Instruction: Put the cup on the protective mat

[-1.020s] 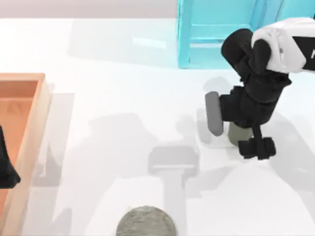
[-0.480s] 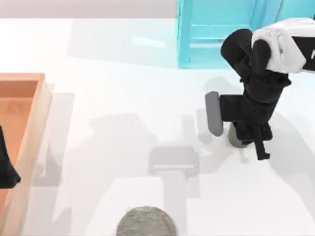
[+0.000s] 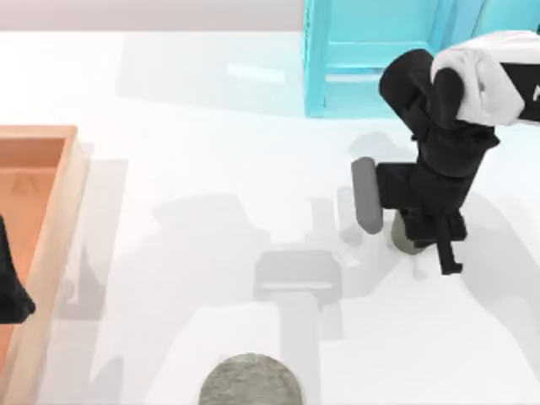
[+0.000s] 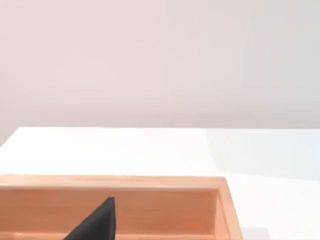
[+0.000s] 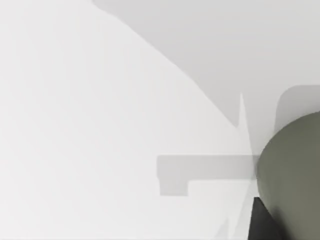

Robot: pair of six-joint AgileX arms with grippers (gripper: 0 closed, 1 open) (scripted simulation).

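A: Where's the cup point(image 3: 402, 239)?
B: On the white table point(image 3: 211, 169), right side, just in front of the turquoise cabinet point(image 3: 371, 59). Mostly hidden under the right claw point(image 3: 430, 245); a dark olive sliver peeking out beside the black fingers. Close up against the lens in the right wrist view too point(image 5: 292, 175).

A: Clenched on it?
B: Looks so. Fingers drawn in narrow around the cup, judged as gripping it, though contact itself sits under the arm.

A: And the protective mat point(image 3: 251, 381)?
B: Near edge of the table, toward the middle, well apart from the cup. Speckled grey disc, partly cut off by the frame.

A: Handling?
B: Probably light and rigid, matte wall, so not very slippery. No handle; best taken across the side wall, about mid-height, kept upright. Small and narrow, so could tip if squeezed off-centre.

A: Left claw point(image 3: 13, 291)?
B: Parked over the orange wooden tray point(image 3: 51, 245) at the table's left. Open or closed, cannot tell.
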